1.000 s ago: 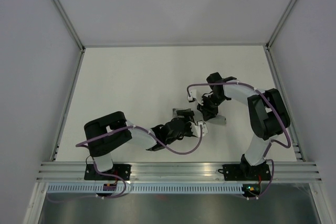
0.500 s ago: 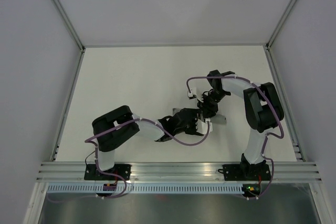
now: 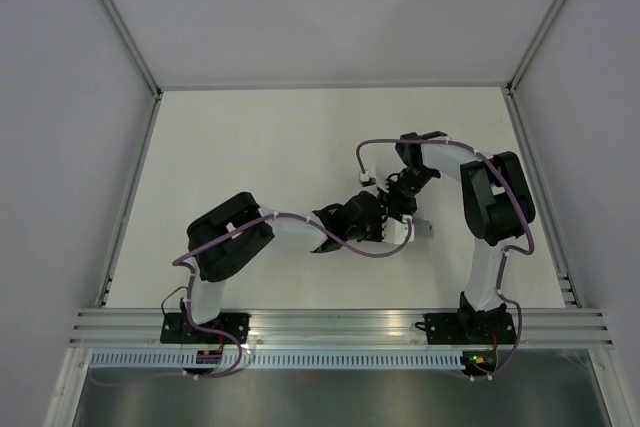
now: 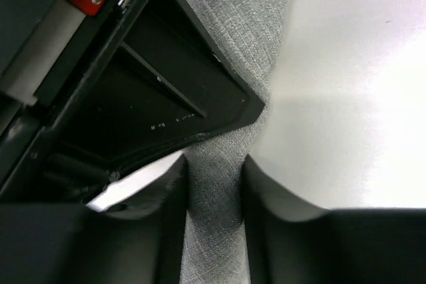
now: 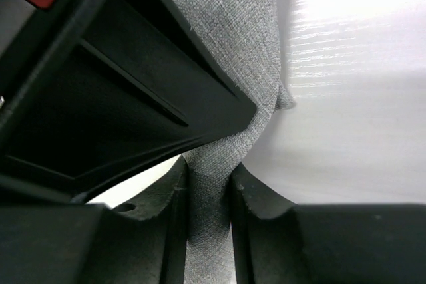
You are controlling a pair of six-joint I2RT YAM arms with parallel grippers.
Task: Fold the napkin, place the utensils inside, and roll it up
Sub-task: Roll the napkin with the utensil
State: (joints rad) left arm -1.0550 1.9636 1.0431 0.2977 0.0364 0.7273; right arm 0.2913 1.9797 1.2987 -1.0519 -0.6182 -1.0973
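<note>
The napkin [image 4: 243, 18] is a narrow grey fabric roll lying on the white table. In the top view only its grey end [image 3: 423, 228] shows past the two grippers. My left gripper [image 4: 213, 191] has both fingers pressed against the roll's sides, shut on it. My right gripper [image 5: 210, 191] is shut on the same roll [image 5: 233, 18], right beside the left one. From above, the left gripper [image 3: 385, 228] and the right gripper [image 3: 403, 209] meet over the roll at centre right. The utensils are hidden.
Each wrist view is crowded by the other gripper's black body [image 4: 153, 91] [image 5: 120, 91], close against the roll. White tabletop [image 3: 260, 147] lies all round, bounded by side walls and the aluminium rail [image 3: 340, 322] at the near edge.
The left arm has reached to the right up to the roll and its jaws have closed onto it. The right gripper has kept its hold, shifting slightly.
</note>
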